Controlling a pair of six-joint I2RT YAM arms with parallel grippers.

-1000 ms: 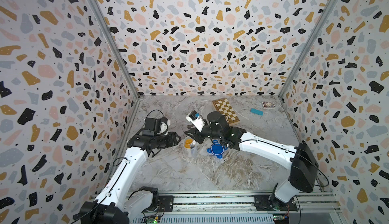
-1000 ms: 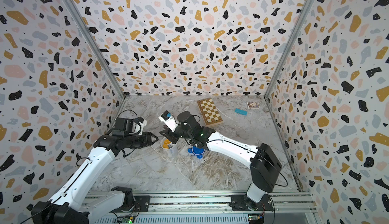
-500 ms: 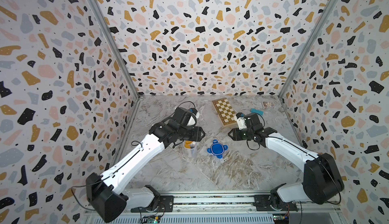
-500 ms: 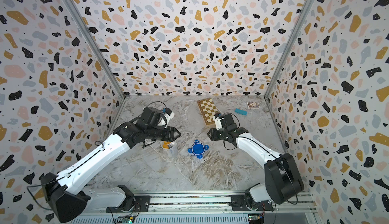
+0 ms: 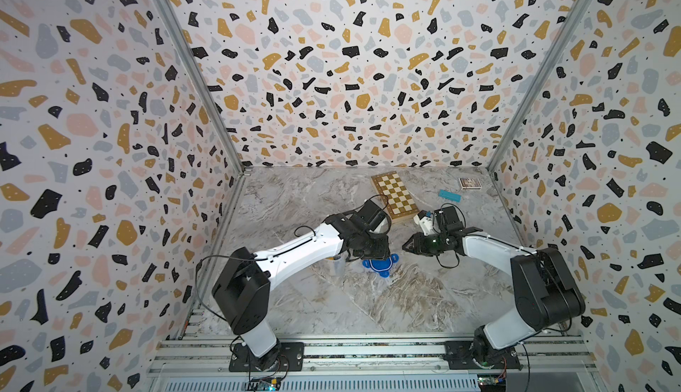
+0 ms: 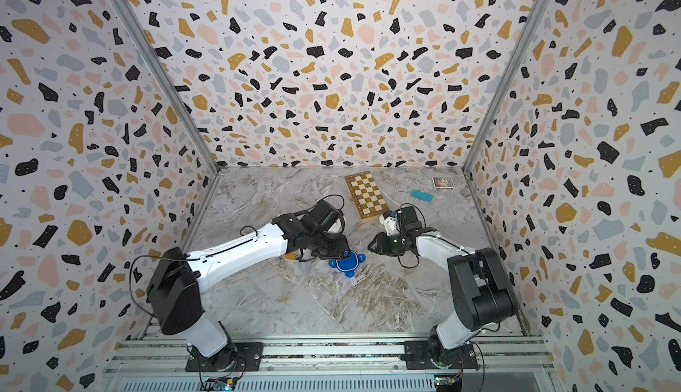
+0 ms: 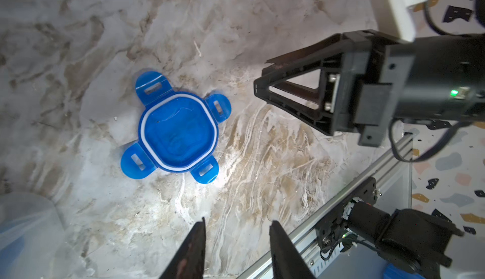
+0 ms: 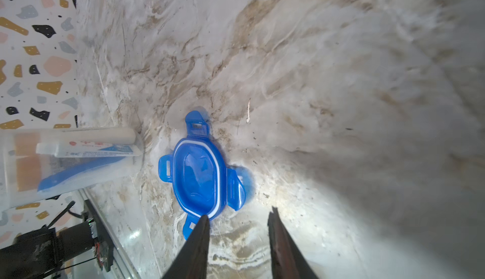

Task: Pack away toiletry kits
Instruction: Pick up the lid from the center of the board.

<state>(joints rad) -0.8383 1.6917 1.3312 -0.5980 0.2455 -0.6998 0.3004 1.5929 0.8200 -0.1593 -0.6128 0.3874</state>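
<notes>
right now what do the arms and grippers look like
The left arm and right arm have white links, bulky black joint housings and loose black cables. The left gripper and right gripper have black tapering fingers; the right one's show triangular cut-outs near a green light.

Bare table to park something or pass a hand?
Widest free patch: front of the table, between blue lid and base rail. Also bare: back left, between left wall and chessboard. Crowded: centre, where tub, lid, left gripper and right gripper cluster; back right holds teal block and a small box.
</notes>
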